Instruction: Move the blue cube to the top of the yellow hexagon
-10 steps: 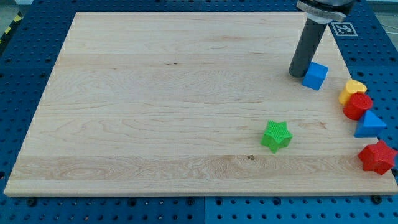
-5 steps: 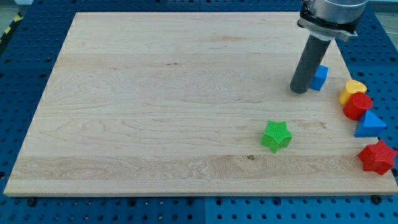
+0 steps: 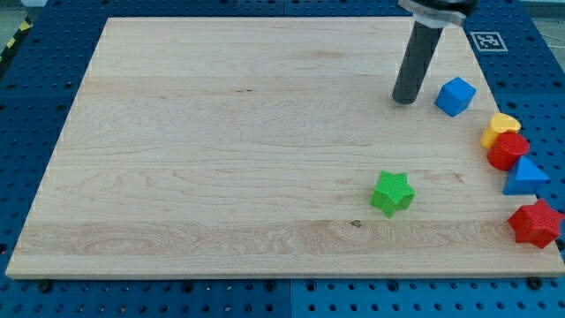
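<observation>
Camera view: my tip (image 3: 405, 101) left of blue cube (image 3: 455, 96), apart; yellow hexagon (image 3: 500, 126) near board's right edge.

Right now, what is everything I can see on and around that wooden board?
Wooden board: one, pale wood, fills most of the view.
Blue cube: one, blue, upper right of the board.
Yellow block: one, yellow, right edge, partly hidden behind the red block, shape unclear.
Red block: one, red, rounded, right edge, touching the yellow one.
Blue triangle: one, blue, right edge, just below the red block.
Red star: one, red, lower right corner.
Green star: one, green, right of centre, alone.
Pegboard table: one, blue, under and around the board.
Marker tag: one, black and white, top right.
My tip: one dark rod, its end just left of the blue cube, not touching.
</observation>
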You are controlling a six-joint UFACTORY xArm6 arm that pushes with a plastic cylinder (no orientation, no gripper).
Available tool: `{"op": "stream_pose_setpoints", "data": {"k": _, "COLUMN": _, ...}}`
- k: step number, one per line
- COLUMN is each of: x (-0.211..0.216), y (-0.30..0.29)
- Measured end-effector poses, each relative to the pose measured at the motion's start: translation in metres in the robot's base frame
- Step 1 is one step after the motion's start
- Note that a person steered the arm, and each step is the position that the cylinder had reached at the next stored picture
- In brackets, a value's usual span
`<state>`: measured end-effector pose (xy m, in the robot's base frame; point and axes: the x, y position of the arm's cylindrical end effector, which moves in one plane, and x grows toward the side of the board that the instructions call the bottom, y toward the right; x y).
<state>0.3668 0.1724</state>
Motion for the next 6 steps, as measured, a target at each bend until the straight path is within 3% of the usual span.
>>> {"op": "stream_pose_setpoints", "data": {"k": 2, "x": -0.007, "y": 0.061}}
{"op": "stream_pose_setpoints", "data": {"k": 4, "x": -0.004, "y": 0.015}}
{"op": "stream_pose_setpoints", "data": {"k": 6, "x": 0.0, "y": 0.067}}
